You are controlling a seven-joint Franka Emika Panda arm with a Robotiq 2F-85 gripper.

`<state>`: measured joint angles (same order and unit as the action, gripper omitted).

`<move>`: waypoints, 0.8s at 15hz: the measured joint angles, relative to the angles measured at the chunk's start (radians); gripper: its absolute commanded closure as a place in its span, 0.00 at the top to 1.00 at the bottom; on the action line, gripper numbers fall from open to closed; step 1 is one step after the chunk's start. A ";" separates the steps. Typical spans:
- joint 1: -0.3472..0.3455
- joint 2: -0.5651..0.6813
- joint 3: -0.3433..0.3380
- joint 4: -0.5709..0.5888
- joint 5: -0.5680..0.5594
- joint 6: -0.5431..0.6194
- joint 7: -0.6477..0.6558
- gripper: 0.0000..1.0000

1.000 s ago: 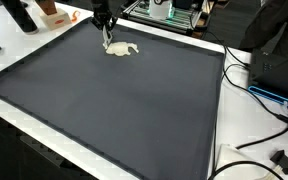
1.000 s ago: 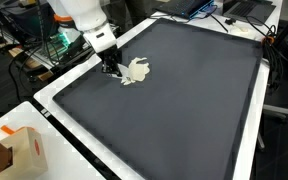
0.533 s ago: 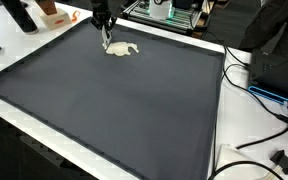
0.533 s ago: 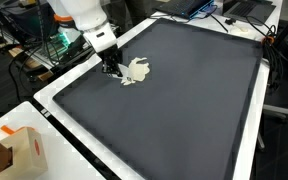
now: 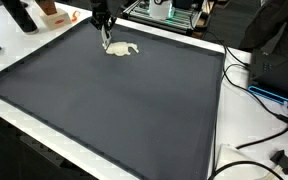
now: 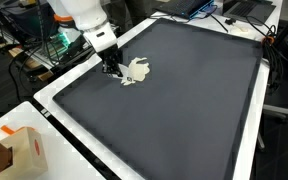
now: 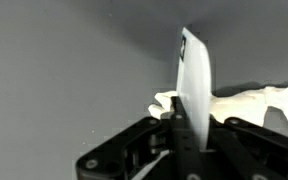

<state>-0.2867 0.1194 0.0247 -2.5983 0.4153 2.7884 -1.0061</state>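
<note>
- In an exterior view, a dark mat (image 5: pixel 134 100) covers most of the white worktop (image 5: pixel 222 150).
- A small white cloth (image 5: pixel 123 49) lies crumpled on the mat, close to its far edge and left of the middle.
- The arm (image 5: pixel 102 12) comes down from the far side, and the jaws meet the cloth's left end.
- Black cables (image 5: pixel 256 92) run along the worktop to the right of the mat, well apart from the cloth.
- A small black part (image 5: pixel 281 158) lies at the near right corner.
- In an exterior view from another side, the cloth (image 6: pixel 137 71) sits near the mat's (image 6: pixel 184 100) left border, towards the far end.
- The white arm (image 6: pixel 79 15) reaches in from the far left, and the jaws touch the cloth's left edge, low over the mat.
- A cardboard box (image 6: pixel 24 150) stands on the worktop (image 6: pixel 59 115) at the near left, off the mat and well apart from the cloth.
- In the wrist view, the jaws are closed on a stiff, flat white piece (image 7: pixel 194 85).
- The piece stands upright between the black fingers (image 7: pixel 134 150).
- The cloth lies bunched on the grey mat (image 7: pixel 64 60) to the right, just beyond the fingers.
</note>
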 measured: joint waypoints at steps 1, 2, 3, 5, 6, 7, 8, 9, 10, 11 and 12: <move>0.000 0.000 0.000 0.000 0.000 0.000 0.000 0.04; 0.000 0.000 0.000 0.000 0.000 0.000 0.000 0.04; 0.000 0.000 0.000 0.000 0.000 0.000 0.000 0.04; 0.000 0.000 0.000 0.001 0.000 0.000 0.000 0.04; 0.000 0.000 0.000 0.001 0.000 0.000 0.000 0.04; 0.000 0.000 0.000 0.001 0.000 0.000 0.000 0.04; 0.000 0.000 0.000 0.001 0.000 0.000 0.000 0.04; 0.000 0.000 0.000 0.001 0.000 0.000 0.000 0.04; 0.000 0.000 0.000 0.001 0.000 0.000 0.000 0.04; 0.000 0.000 0.000 0.001 0.000 0.000 0.000 0.04; 0.000 0.000 0.000 0.001 0.000 0.000 0.000 0.04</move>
<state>-0.2867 0.1194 0.0247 -2.5974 0.4153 2.7884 -1.0061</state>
